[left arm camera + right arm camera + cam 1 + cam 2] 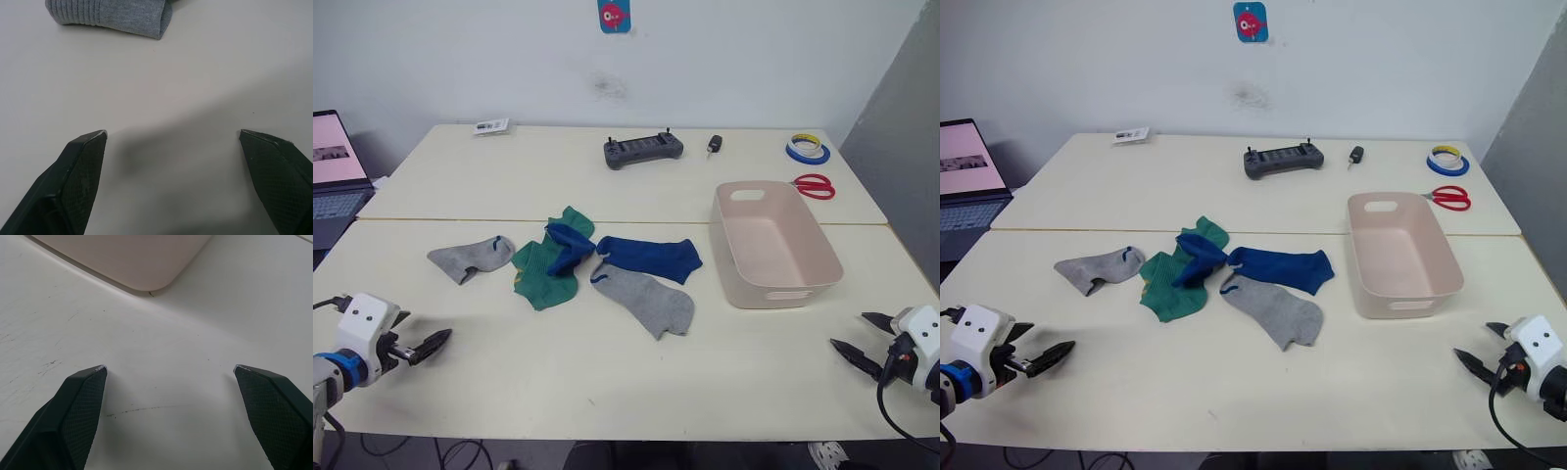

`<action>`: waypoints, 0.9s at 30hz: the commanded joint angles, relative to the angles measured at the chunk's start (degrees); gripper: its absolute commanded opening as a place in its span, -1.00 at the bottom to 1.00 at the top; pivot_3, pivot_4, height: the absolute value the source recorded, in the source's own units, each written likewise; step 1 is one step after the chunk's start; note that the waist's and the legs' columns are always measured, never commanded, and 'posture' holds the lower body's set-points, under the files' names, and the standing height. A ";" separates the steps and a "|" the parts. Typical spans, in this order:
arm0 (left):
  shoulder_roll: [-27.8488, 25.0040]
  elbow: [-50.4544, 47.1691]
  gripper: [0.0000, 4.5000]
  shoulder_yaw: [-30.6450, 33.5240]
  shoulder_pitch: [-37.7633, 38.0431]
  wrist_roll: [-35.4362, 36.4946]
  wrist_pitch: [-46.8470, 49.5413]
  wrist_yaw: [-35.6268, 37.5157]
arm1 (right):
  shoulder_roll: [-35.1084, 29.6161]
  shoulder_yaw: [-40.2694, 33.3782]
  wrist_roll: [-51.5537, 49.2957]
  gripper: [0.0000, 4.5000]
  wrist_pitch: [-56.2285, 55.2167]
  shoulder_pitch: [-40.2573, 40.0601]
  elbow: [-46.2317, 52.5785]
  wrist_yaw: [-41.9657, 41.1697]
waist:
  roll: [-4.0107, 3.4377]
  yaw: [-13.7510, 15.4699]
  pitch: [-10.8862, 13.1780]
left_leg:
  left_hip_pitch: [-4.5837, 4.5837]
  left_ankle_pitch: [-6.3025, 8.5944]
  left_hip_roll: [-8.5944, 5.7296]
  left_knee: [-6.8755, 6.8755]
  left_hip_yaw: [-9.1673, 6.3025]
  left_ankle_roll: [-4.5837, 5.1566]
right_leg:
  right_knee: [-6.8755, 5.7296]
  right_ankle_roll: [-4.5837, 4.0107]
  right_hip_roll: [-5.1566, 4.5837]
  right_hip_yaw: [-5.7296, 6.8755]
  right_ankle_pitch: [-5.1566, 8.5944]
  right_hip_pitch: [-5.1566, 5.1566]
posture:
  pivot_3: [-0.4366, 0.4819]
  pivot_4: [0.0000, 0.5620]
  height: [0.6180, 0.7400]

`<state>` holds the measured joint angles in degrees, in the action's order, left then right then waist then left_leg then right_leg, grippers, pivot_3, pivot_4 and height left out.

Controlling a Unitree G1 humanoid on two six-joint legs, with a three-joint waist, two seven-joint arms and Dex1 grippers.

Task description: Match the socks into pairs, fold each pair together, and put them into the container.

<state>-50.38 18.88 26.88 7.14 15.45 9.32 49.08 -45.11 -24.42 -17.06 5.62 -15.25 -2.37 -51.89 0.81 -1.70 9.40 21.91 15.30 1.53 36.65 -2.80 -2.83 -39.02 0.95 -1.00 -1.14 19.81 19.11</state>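
Mid-frame on the cream desk [607, 392], green socks with yellowish trim [546, 269] lie half hidden under a crumpled dark blue sock [570, 247]. The pale pink-beige plastic tub [773, 245] sits right of centre. The left wrist view shows only a grey sock's ribbed cuff [110, 14], cut off. Left gripper [435, 343] and right gripper [857, 338]: jaws spread, empty.

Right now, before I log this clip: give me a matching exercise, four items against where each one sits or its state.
Items:
1. tub
2. scissors
3. left grey sock
4. green socks

Places or states:
A. far side of the table, beyond the tub
B. empty, to the right of the socks
C. partly under a blue sock
D. lying alone at the left end of the sock group

Pairs: 1-B, 2-A, 3-D, 4-C
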 commanded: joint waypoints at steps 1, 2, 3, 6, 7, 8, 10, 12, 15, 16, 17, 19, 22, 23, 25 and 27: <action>-0.88 -0.92 1.00 0.80 -1.40 1.48 -0.09 1.09 | -1.07 -2.17 -1.11 0.98 -0.26 0.10 1.51 -0.20 | 0.00 0.01 0.00 | 0.00 0.00 0.00 0.00 0.00 0.00 | 0.00 0.00 0.00 0.00 0.00 0.00 | -0.05 -0.47 1.00; -0.68 -0.79 1.00 1.40 -2.30 2.76 0.20 2.04 | -1.06 -2.68 -1.16 0.98 -0.51 0.07 1.65 -0.06 | 0.01 0.00 0.01 | 0.00 0.00 0.00 0.00 0.00 0.00 | 0.00 0.00 0.00 0.00 0.00 0.00 | -0.05 -0.47 1.00; -0.47 -0.24 1.00 1.76 -3.05 3.95 0.20 3.38 | -1.11 -3.03 -1.05 0.98 -0.81 0.00 1.76 0.07 | 0.01 0.01 0.01 | 0.01 0.00 0.00 0.00 0.00 0.00 | 0.00 0.00 0.00 0.01 0.00 0.00 | -0.05 -0.47 1.00; -0.25 -0.18 1.00 2.36 -3.02 6.59 0.53 7.16 | -1.29 -3.65 -0.73 0.98 -0.35 -0.74 2.53 0.18 | 0.01 0.05 0.01 | 0.01 0.00 -0.01 0.01 0.03 -0.01 | 0.00 0.00 0.00 0.00 0.00 0.00 | -0.05 -0.47 1.00; -1.26 -0.22 1.00 1.69 -2.30 6.46 1.32 8.82 | -1.42 -3.91 -1.20 0.98 0.52 -1.15 3.03 -0.24 | 0.01 0.04 0.01 | 0.02 0.00 -0.01 0.01 0.05 0.00 | 0.00 0.00 0.00 -0.01 0.00 0.01 | -0.05 -0.47 1.00; -2.18 -0.02 1.00 1.05 -1.75 6.12 1.82 10.04 | -1.48 -4.18 -1.67 0.98 1.08 -1.46 3.52 -0.54 | 0.00 0.02 0.02 | 0.03 0.00 0.00 0.00 0.05 0.00 | 0.02 0.00 0.00 -0.01 0.00 0.02 | -0.05 -0.47 1.00; -2.19 0.25 1.00 1.71 -1.99 6.91 3.10 10.47 | -1.53 -4.86 -2.40 0.98 1.25 -1.65 4.19 -0.78 | 0.02 -0.10 0.04 | 0.02 0.00 0.01 -0.01 0.07 0.00 | 0.03 0.00 0.00 -0.03 0.00 0.04 | -0.05 -0.47 1.00; -2.31 0.22 1.00 1.98 -1.80 6.68 2.34 11.12 | -1.62 -5.62 -3.07 0.98 1.72 -1.75 4.73 -0.86 | 0.01 -0.11 0.04 | 0.01 0.00 0.03 0.00 0.07 0.00 | 0.00 0.00 0.01 -0.03 0.00 0.04 | -0.05 -0.47 1.00; -2.30 -0.79 1.00 1.62 -0.71 7.09 2.73 12.62 | -2.06 -6.18 -3.69 0.98 2.55 -2.61 5.34 -1.75 | 0.01 -0.10 0.04 | -0.01 0.00 0.03 0.00 0.07 0.00 | -0.02 0.00 0.01 -0.04 0.00 0.03 | -0.05 -0.47 1.00; -2.11 -1.43 1.00 1.50 -0.27 7.25 2.78 12.94 | -2.17 -6.35 -3.74 0.98 2.61 -3.05 5.61 -1.97 | 0.02 -0.09 0.04 | -0.01 0.00 0.03 0.00 0.07 0.00 | -0.02 0.00 0.01 -0.04 0.00 0.04 | -0.05 -0.47 1.00; -1.83 -2.16 1.00 1.35 0.03 7.41 2.85 13.09 | -2.26 -6.45 -3.72 0.98 2.65 -3.39 5.85 -2.13 | 0.02 -0.04 0.04 | 0.01 0.00 0.03 0.00 0.06 0.00 | -0.01 0.00 0.01 -0.02 0.00 0.04 | -0.05 -0.47 1.00; -1.42 -3.53 1.00 1.30 0.57 8.06 3.74 13.42 | -2.37 -6.62 -3.75 0.98 2.69 -4.16 6.50 -2.57 | 0.02 0.01 0.04 | 0.03 0.00 0.03 0.00 0.05 0.00 | 0.02 0.00 0.01 -0.02 0.00 0.04 | -0.05 -0.47 1.00; -1.07 -6.04 1.00 0.95 1.12 9.10 5.63 13.57 | -2.50 -6.64 -3.93 0.98 2.79 -5.26 8.04 -3.30 | 0.02 0.02 0.04 | 0.02 0.00 0.03 0.00 0.06 0.00 | 0.02 0.00 0.00 -0.04 0.00 0.04 | -0.05 -0.47 1.00; -1.05 -6.80 1.00 0.88 1.21 9.42 6.26 13.67 | -2.52 -6.65 -4.10 0.98 3.03 -5.60 8.89 -3.50 | 0.02 0.02 0.04 | 0.02 0.00 0.03 0.00 0.06 0.00 | 0.01 0.00 0.00 -0.04 0.00 0.03 | -0.05 -0.47 1.00; -1.05 -8.06 1.00 0.77 1.34 9.93 7.30 13.83 | -2.50 -6.68 -4.55 0.98 3.67 -6.20 10.78 -3.83 | 0.02 0.02 0.04 | 0.02 0.00 0.03 0.00 0.04 0.00 | 0.01 0.00 0.01 -0.02 0.00 0.03 | -0.05 -0.47 1.00; -1.04 -9.34 1.00 0.54 1.29 10.46 8.33 14.06 | -2.72 -6.36 -4.96 0.98 4.49 -6.84 13.81 -4.28 | 0.01 0.02 0.05 | 0.02 0.00 0.03 0.00 0.05 0.00 | 0.01 0.00 0.01 -0.03 0.00 0.03 | -0.05 -0.47 1.00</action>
<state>-51.19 11.56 27.02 8.48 24.74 17.06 62.72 -46.68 -28.80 -20.41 9.66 -21.88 7.82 -55.23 0.82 -1.68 9.45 21.94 15.30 1.56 36.65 -2.74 -2.83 -39.02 0.94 -0.99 -1.17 19.81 19.14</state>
